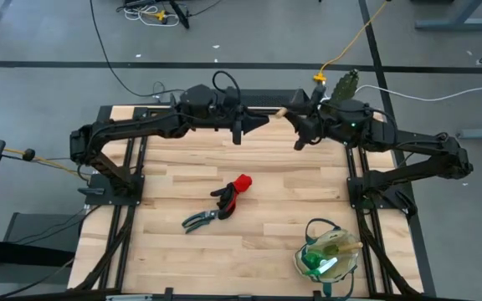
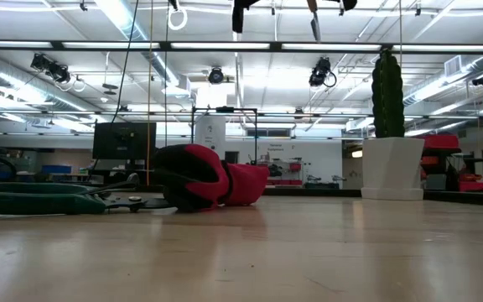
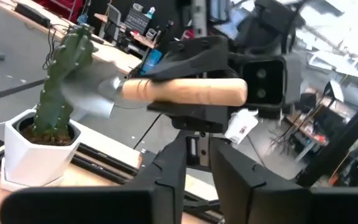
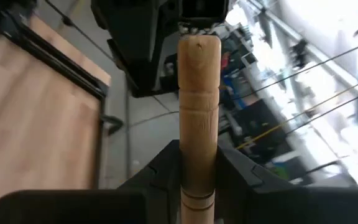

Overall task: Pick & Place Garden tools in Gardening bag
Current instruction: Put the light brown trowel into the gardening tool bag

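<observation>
My right gripper (image 4: 199,149) is shut on the trowel, whose wooden handle (image 3: 191,90) and grey metal blade (image 3: 95,93) show high above the table's far edge. My left gripper (image 3: 199,149) faces it from the left (image 1: 258,123), fingers a little apart with nothing between them and the handle beyond their tips. The red-and-black gloves (image 1: 234,192) and the dark-handled pruners (image 1: 199,220) lie flat on the table's middle. The beige gardening bag (image 1: 308,230) stands near the right front corner with the green-and-white spray bottle (image 1: 325,263) inside it. My right gripper pinches the trowel's wooden handle (image 4: 199,162) between its two fingers, on the half toward the blade. The fingers lie level and across the handle. The handle's rounded free end (image 4: 199,43) sticks out to one side of the fingers. The trowel is lifted clear of the table.
A green cactus (image 3: 64,81) (image 1: 346,84) in a white pot (image 2: 392,168) stands at the table's far right, just behind my right arm. Dark frame rails run along the table's left and right sides.
</observation>
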`<state>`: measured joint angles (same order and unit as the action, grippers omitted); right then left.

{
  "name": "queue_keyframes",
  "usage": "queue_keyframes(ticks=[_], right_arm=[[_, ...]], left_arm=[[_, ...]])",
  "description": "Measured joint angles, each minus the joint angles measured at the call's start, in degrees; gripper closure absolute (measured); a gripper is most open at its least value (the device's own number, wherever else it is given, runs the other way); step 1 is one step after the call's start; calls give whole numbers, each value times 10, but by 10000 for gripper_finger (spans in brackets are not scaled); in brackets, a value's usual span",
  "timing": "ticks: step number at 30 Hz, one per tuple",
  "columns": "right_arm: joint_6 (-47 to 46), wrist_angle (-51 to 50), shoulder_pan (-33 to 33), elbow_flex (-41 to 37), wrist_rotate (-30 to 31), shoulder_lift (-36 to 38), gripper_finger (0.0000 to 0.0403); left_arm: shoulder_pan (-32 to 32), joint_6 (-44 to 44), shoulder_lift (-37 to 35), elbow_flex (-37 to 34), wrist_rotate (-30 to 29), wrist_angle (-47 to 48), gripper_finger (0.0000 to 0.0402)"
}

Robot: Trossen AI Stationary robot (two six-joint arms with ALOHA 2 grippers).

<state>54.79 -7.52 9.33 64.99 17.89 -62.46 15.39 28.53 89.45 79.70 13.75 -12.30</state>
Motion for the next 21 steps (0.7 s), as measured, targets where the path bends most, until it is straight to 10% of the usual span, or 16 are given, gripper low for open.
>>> queue_keyframes(ticks=[21], right_arm=[[-314, -39, -8, 0, -150, 18, 321]], left_arm=[[-15, -72, -19, -1, 5, 12, 396]])
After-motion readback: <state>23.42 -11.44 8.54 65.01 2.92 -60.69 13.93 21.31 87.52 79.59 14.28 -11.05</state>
